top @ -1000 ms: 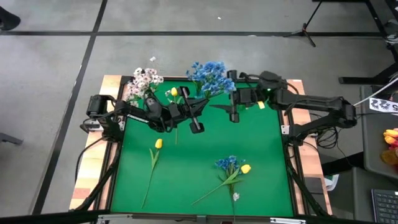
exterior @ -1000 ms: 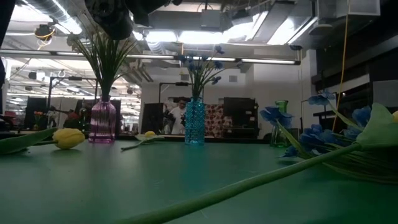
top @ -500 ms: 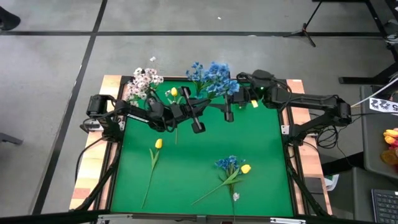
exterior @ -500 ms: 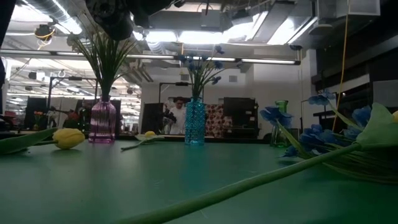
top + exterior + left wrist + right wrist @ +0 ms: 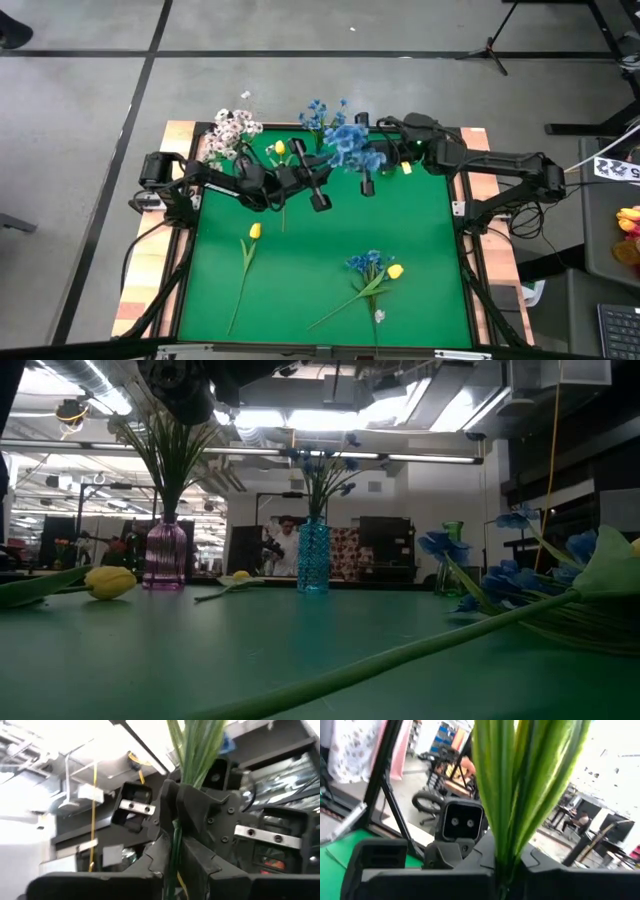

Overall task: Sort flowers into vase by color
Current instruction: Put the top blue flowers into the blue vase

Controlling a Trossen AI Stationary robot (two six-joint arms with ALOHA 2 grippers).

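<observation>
A blue clustered flower (image 5: 352, 148) is held up between my two grippers above the green mat's far middle. My left gripper (image 5: 330, 176) reaches in from the left and is shut on its stalk. My right gripper (image 5: 366, 181) faces it from the right and is shut on the same stalk. More blue blooms (image 5: 320, 110) stand in a blue vase (image 5: 313, 557). White sprays (image 5: 231, 129) stand in a purple vase (image 5: 165, 555). One yellow tulip (image 5: 255, 232) lies on the mat at the left. Another yellow tulip (image 5: 280, 148) lies near the vases. My left gripper pinches the thin lower stalk (image 5: 173, 845) between its two fingers, coming slanting upward from the table's left. The stalk runs on past the fingers into my right gripper. My right gripper pinches the stalk where its green leaves start (image 5: 508, 847), coming level from the table's right. The leaves fan out beyond the fingers. The flower is clear of the mat.
A bunch of blue blooms with a yellow bud (image 5: 372, 266) lies on the mat near the front right, its stalks pointing front left. A green vase (image 5: 452, 555) stands at the back right. The wooden table border (image 5: 140, 290) frames the mat. A person (image 5: 288, 545) shows in the room behind.
My right gripper has gone a little toward the table's left, closer to my left gripper, and has turned. The blue bloom has swung from beside the blue vase toward the near side and now sits above the two grippers.
</observation>
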